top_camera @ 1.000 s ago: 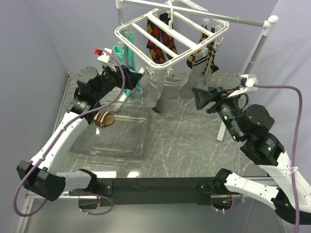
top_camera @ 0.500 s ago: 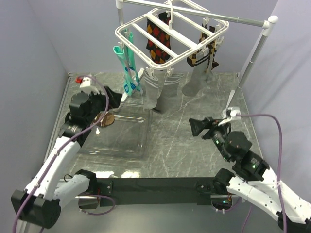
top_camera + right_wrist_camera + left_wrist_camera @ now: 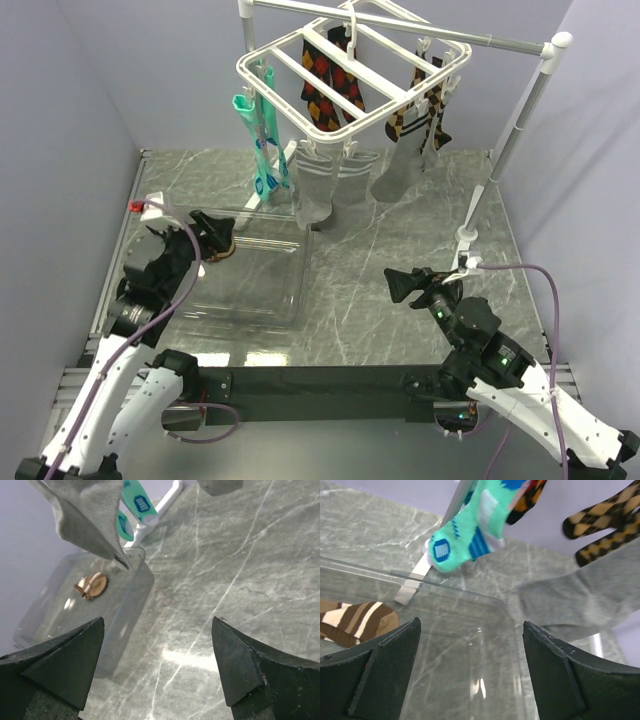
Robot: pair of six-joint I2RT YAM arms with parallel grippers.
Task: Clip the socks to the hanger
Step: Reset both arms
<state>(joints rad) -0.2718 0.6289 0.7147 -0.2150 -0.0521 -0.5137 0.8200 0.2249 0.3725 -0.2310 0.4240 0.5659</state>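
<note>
Socks (image 3: 312, 195) in grey, some with pale stripes at the cuffs, hang below the near edge of the hanger (image 3: 283, 100), the white frame up at the far side of the table (image 3: 400, 250). I count 3 grey shapes side by side, cuffs up at the clips and toes down close to the marble top. Whether the toes touch it I cannot tell. Teal socks (image 3: 262, 150) hang at the frame's left corner, dark argyle socks (image 3: 325, 80) under its middle bars, and a brown-and-yellow pair (image 3: 425, 110) at its right end. The hanger hangs from the rail stand (image 3: 520, 110), whose white pole rises at the far right.

The left gripper (image 3: 215, 232) is held well up on the left, over the far left corner of the clear tray (image 3: 260, 300), well apart from the hanger. Its fingers (image 3: 380, 675) are spread wide with nothing between them. Through its wrist camera I see the tray wall, a brown striped sock (image 3: 355, 622) lying in the tray, and beyond them a teal toe and a grey sock.

The right gripper (image 3: 398, 288) is at the near right, above bare table, pointing left. Its fingers (image 3: 255, 665) are also spread wide and hold nothing. Both grippers are apart from the socks.
</note>
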